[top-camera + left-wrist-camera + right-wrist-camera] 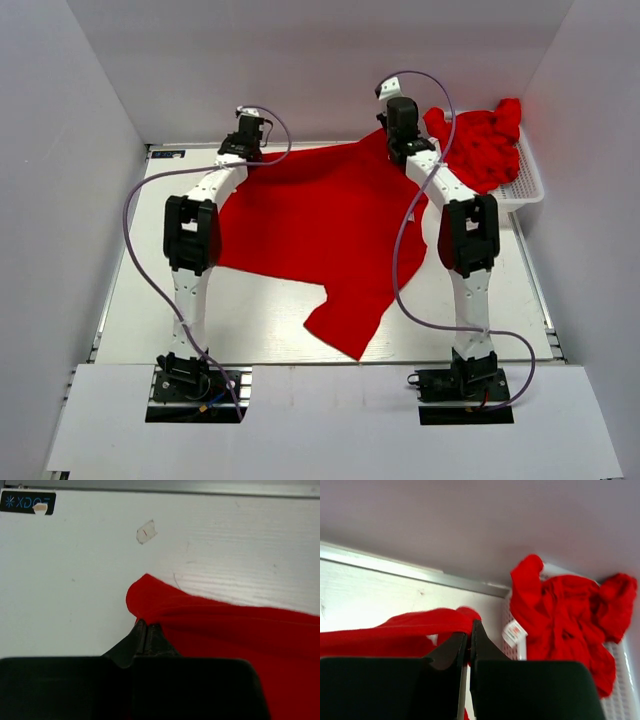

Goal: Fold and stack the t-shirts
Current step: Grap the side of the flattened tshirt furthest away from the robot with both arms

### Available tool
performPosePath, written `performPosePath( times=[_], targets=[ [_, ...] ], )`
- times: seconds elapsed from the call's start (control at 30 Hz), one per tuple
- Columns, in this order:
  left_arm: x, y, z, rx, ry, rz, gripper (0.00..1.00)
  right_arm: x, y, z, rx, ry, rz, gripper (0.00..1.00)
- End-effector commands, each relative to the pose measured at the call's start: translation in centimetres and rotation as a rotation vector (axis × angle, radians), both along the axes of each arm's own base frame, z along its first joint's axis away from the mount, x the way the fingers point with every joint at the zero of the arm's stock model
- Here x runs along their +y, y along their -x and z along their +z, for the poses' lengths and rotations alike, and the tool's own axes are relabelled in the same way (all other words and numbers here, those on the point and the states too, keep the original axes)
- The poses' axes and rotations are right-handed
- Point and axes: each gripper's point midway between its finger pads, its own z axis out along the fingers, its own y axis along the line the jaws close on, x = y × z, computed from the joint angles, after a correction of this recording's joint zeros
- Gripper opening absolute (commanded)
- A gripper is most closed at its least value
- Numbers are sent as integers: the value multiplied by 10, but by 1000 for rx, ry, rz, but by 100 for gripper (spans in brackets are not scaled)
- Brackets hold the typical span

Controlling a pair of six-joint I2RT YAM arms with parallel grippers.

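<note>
Your left gripper (pixel 146 627) is pinched tight on the far-left corner of the t-shirt (pixel 320 220); your right gripper (pixel 469 632) is clamped on its far-right corner; only the top view shows it spread across the table (pixel 250 320); only the right wrist view shows the white label (pixel 514 631) on the heap of t-shirts (pixel 560 610) in the far-right basket (pixel 528 190).

From above, the right arm (pixel 465 235) covers the right edge of the spread t-shirt (pixel 310 220), and the heaped t-shirts (pixel 480 150) hide most of the white basket (pixel 530 186). In the right wrist view, the print on the neck label (pixel 514 631) is too blurred to read.
</note>
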Motion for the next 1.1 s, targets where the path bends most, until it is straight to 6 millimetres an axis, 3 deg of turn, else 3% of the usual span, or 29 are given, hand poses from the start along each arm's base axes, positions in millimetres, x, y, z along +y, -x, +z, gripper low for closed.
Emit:
performPosePath(
  times=[0.0, 0.03, 0.17, 0.2, 0.33, 0.37, 0.4, 0.43, 0.57, 0.6, 0.73, 0.77, 0.8, 0.83, 0.9, 0.93, 1.0, 1.03, 1.07],
  targets=[
    [10, -37, 54, -182, 87, -11, 0, 13, -26, 32, -115, -60, 43, 0],
    [13, -44, 37, -167, 94, -17, 0, 15, -28, 27, -113, -57, 49, 0],
    [23, -71, 42, -232, 132, -42, 0, 23, -40, 13, -136, -70, 76, 0],
    [28, -77, 33, -231, 128, -46, 0, 23, -43, 11, -146, -72, 73, 0],
    [32, -94, 41, -296, 127, -107, 0, 25, -48, 0, -139, -65, 74, 0],
    [26, -98, 45, -313, 135, -142, 0, 23, -48, -4, -128, -51, 72, 0],
    [23, -99, 37, -304, 132, -168, 0, 23, -48, -6, -126, -50, 71, 0],
    [25, -104, 45, -340, 134, -187, 0, 23, -46, -5, -127, -45, 65, 0],
    [16, -111, 32, -350, 156, -274, 0, 21, -43, -17, -99, -6, 76, 0],
    [23, -112, 26, -339, 145, -269, 0, 21, -42, -19, -94, 2, 80, 0],
    [19, -105, 24, -295, 124, -319, 0, 20, -35, -25, -48, 39, 95, 0],
    [20, -100, 11, -256, 119, -321, 0, 22, -33, -28, -33, 46, 99, 0],
    [18, -97, 15, -246, 117, -335, 0, 19, -30, -21, -30, 49, 90, 0],
    [26, -92, 17, -232, 106, -332, 0, 18, -26, -28, -1, 56, 91, 0],
    [24, -85, 12, -199, 95, -363, 0, 14, -15, -34, 49, 71, 79, 0],
    [22, -79, -2, -158, 97, -379, 0, 10, -11, -32, 53, 76, 68, 0],
    [21, -73, 5, -143, 92, -398, 0, 2, 4, -41, 114, 95, 42, 0],
    [16, -68, -6, -118, 102, -426, 0, -4, 11, -43, 133, 95, 30, 0],
    [17, -66, -1, -117, 103, -426, 0, -1, 19, -49, 170, 100, 36, 0]
  ],
)
